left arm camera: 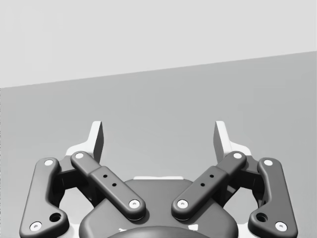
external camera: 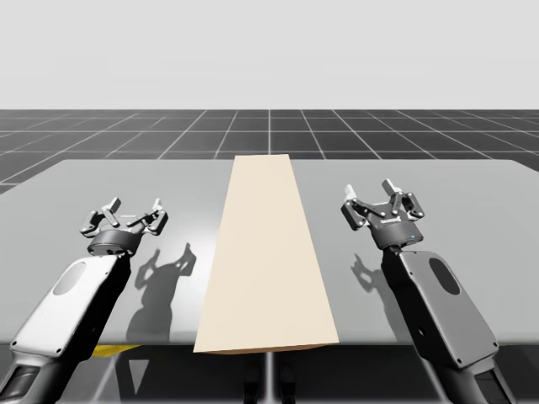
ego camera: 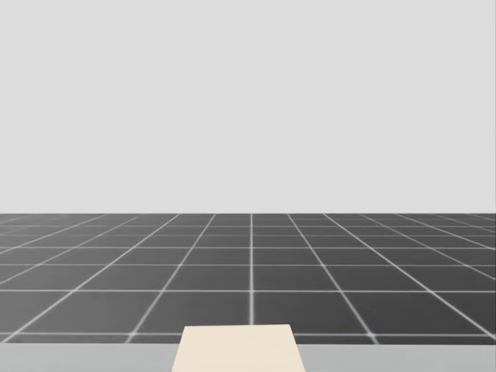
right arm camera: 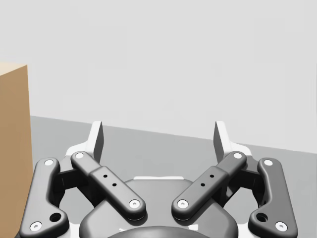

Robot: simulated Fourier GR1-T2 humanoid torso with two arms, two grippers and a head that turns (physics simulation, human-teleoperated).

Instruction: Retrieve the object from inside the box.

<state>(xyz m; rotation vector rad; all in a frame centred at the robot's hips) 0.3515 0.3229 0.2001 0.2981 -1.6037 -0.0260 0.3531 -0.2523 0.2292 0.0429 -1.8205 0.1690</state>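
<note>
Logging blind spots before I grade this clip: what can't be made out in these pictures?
What the box holds: high view, its beige top covers it.
The box's full length: head view, the bottom edge cuts it off.
Box wall beside my right gripper: right wrist view, cut by the picture's edge.
Yellow patch at the table's near edge: high view, partly behind my left arm, too little to identify.
</note>
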